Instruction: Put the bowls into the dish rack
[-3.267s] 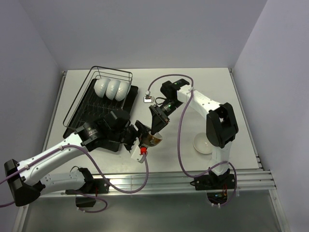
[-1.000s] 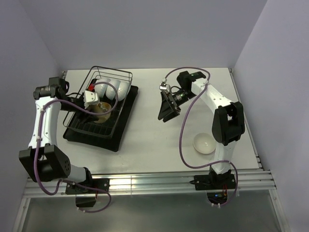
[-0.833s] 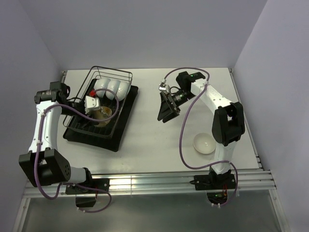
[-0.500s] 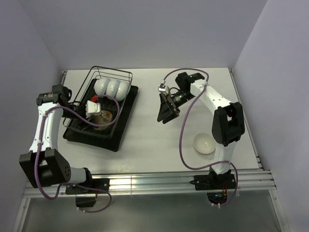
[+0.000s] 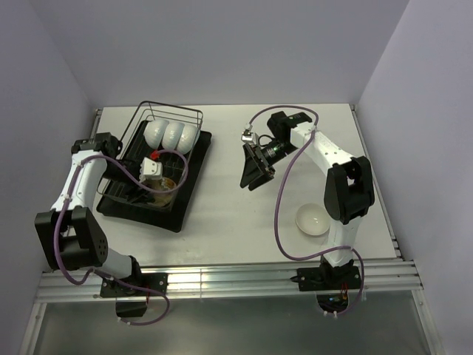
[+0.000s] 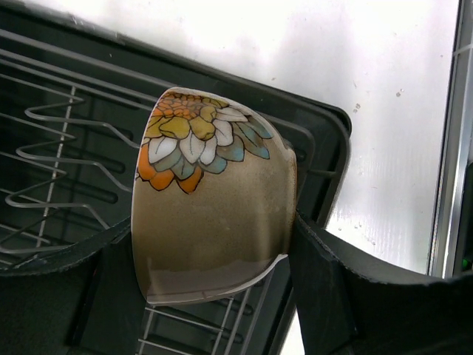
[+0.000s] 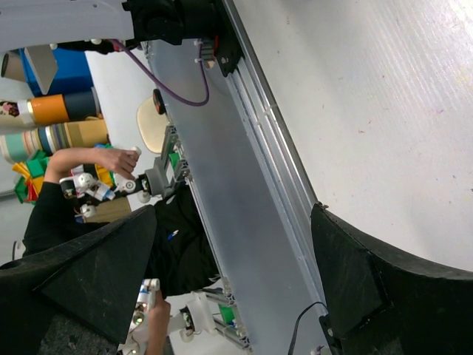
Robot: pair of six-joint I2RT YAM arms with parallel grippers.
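**1. Held bowl.** The floral bowl [image 6: 207,185] is tan outside with an orange, white and blue flower. It stands on edge over the near end of the dish rack [image 5: 122,177]. Its inside faces away from the left wrist camera and is hidden. Whether its lower rim touches the rack wires cannot be told. In the top view the arm's cable crosses it and only part of it shows.

**2. Left gripper.** The left gripper [image 6: 212,244] is clamped on this bowl, one finger against each side of its body. The frame edge cuts off both finger bases.

**3. Other bowls.** Three white bowls [image 5: 171,134] stand on edge, side by side, at the far end of the rack. A lone white bowl [image 5: 312,220] sits upright on the table [image 5: 244,214], well apart from the rack and partly behind the right arm.

**4. Rack support.** The rack rests on a black tray [image 6: 329,148].

**5. Right gripper.** The right gripper [image 7: 236,281] hangs above the table with jaws wide apart and nothing between them. Its camera faces the table's near edge, a metal rail [image 7: 251,148] and a partly cropped person [image 7: 81,214] beyond.
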